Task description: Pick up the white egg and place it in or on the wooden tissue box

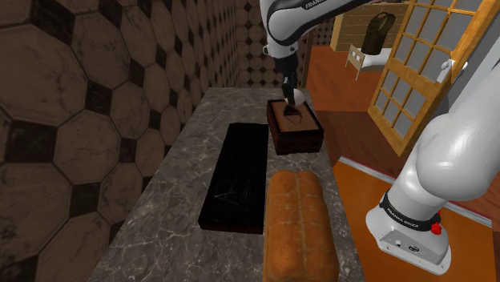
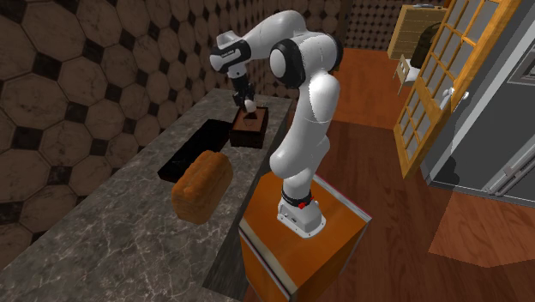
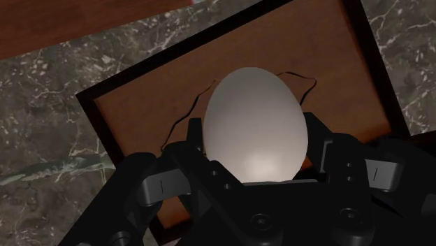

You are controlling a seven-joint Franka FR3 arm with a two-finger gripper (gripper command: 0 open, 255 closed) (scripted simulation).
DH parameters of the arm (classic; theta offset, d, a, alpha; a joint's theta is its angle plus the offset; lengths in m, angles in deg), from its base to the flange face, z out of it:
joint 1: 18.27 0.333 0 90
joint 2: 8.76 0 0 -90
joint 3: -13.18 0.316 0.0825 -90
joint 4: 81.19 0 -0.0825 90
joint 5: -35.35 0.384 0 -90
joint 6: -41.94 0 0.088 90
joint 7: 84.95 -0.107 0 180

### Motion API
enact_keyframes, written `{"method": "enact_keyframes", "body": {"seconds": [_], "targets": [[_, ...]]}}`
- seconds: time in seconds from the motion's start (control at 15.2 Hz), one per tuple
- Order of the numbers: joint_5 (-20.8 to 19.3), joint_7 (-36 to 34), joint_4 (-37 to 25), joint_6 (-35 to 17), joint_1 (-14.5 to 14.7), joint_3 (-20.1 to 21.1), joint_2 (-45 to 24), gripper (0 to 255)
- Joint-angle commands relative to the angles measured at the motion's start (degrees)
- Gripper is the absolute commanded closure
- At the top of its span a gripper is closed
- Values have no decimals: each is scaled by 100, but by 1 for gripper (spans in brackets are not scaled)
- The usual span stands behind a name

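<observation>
End effector [image 3: 255, 138] clasping 1 pale egg [image 3: 255, 115] over 1 wooden tissue box [image 3: 140, 115], 1 bread loaf [image 1: 298, 224], 1 black slab [image 1: 238, 176] alongside

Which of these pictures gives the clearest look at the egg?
The wrist view: the egg sits large in its middle, clasped in the hand above the brown tissue box. In the shoulder view and the second exterior view it is just a small pale spot at the hand.
</observation>
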Motion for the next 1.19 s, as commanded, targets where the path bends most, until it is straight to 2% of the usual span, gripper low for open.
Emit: {"method": "enact_keyframes", "body": {"seconds": [0.0, 0.33, 0.79, 0.86, 1.12], "targets": [[-5, -18, 111, -160, -3, -7, -47, 255], [-16, -62, 354, -509, -9, -18, -155, 255], [-16, -62, 353, -510, -9, -18, -157, 255], [-16, -62, 353, -510, -9, -18, -157, 0], [-16, -62, 353, -510, -9, -18, -157, 0]]}}
